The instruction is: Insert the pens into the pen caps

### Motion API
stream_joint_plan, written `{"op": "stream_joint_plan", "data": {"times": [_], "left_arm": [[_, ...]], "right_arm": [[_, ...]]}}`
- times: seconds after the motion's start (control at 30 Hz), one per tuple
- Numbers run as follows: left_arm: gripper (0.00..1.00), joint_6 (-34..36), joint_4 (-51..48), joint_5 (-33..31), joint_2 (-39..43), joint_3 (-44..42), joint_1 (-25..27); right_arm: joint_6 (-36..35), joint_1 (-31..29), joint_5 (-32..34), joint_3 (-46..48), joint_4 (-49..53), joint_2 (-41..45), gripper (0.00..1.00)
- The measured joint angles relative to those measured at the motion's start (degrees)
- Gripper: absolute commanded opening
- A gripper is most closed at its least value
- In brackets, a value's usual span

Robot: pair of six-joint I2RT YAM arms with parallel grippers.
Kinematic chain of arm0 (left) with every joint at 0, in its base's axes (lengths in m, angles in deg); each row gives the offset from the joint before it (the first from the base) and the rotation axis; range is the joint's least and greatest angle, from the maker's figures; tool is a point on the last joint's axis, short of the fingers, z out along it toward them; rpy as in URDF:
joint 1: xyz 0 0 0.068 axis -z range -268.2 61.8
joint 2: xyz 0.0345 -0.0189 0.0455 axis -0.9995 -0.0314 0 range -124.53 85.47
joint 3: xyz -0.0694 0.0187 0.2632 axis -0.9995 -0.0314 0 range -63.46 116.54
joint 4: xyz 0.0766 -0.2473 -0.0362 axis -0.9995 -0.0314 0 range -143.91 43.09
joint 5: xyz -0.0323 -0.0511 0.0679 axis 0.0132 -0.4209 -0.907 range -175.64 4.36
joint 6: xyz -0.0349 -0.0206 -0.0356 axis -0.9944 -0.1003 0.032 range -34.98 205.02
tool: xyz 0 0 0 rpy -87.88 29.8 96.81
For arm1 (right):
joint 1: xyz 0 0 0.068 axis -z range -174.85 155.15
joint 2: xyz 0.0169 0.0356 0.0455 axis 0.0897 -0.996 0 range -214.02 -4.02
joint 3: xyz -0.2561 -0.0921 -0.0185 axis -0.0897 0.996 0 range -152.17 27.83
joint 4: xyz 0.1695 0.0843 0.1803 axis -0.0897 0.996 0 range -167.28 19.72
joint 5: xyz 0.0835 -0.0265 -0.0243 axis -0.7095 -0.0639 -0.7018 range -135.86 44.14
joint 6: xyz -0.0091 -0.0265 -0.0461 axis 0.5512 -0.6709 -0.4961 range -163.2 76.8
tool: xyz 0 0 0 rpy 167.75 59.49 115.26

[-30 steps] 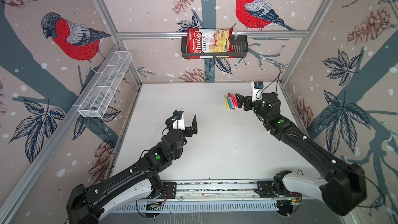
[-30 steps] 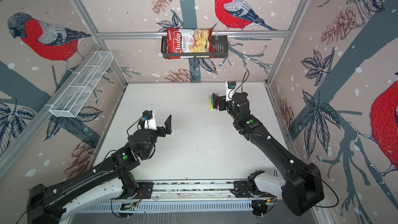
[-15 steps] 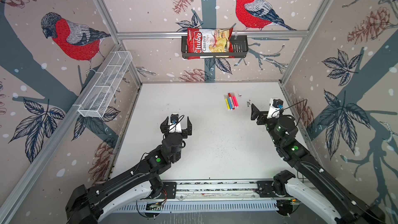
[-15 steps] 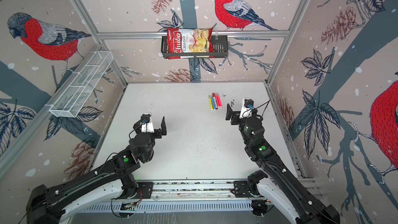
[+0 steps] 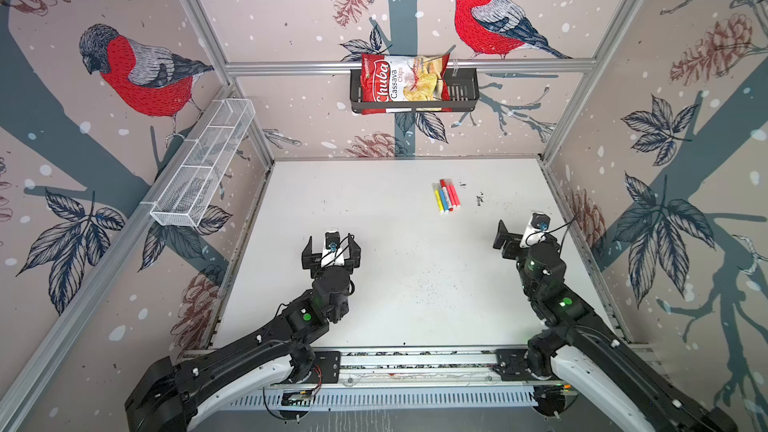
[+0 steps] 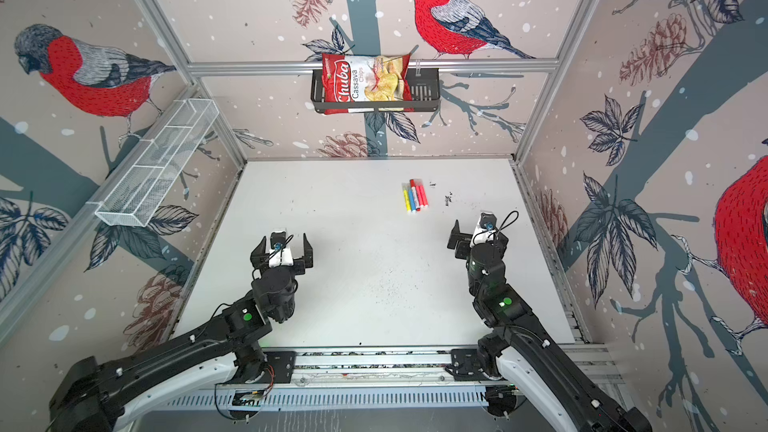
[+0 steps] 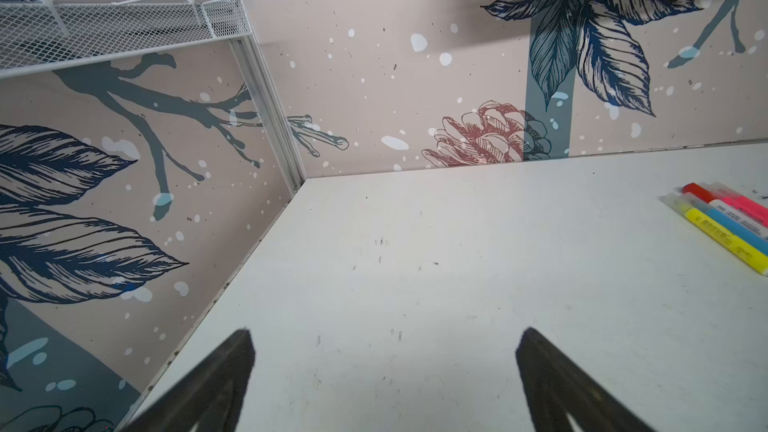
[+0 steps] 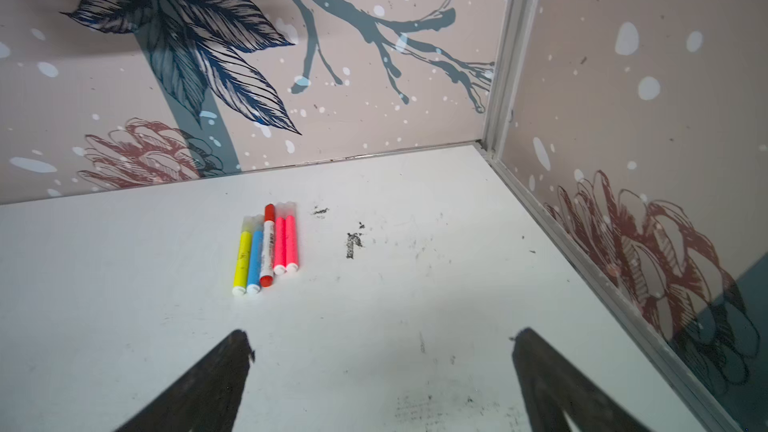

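Both arms have drawn back. Left gripper (image 5: 331, 245) hovers above the table (image 5: 374, 209), jaws spread wide, empty. Five pens (image 5: 445, 197) lie side by side, pen caps (image 8: 269, 212) fitted. Right gripper (image 5: 519, 234) likewise gapes empty, well apart from them.

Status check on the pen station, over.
Left end effector open, empty. Right end effector open, empty. Five pens side by side on table, caps on. Nothing blocking.

Matt white table (image 5: 374, 209) — glossy plastic pens (image 8: 266, 247).
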Motion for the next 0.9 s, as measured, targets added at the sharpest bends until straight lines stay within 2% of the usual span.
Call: {"op": "stream_joint_plan", "data": {"times": [0.3, 0.6, 0.9], "left_arm": [[0.98, -0.1, 1.6, -2.6, 0.2, -4.7, -0.2], [0.97, -1.6, 1.8, -3.6, 3.3, -6.3, -3.4], [0.97, -1.5, 3.9, -4.0, 0.9, -13.4, -4.5]], "right_arm": [[0.8, 0.0, 3.0, 11.1, -6.0, 9.0, 0.99], [-0.3, 0.2, 4.1, 13.2, -7.0, 8.9, 0.99], [-0.1, 0.3, 4.7, 18.6, -8.4, 12.6, 0.99]]}}
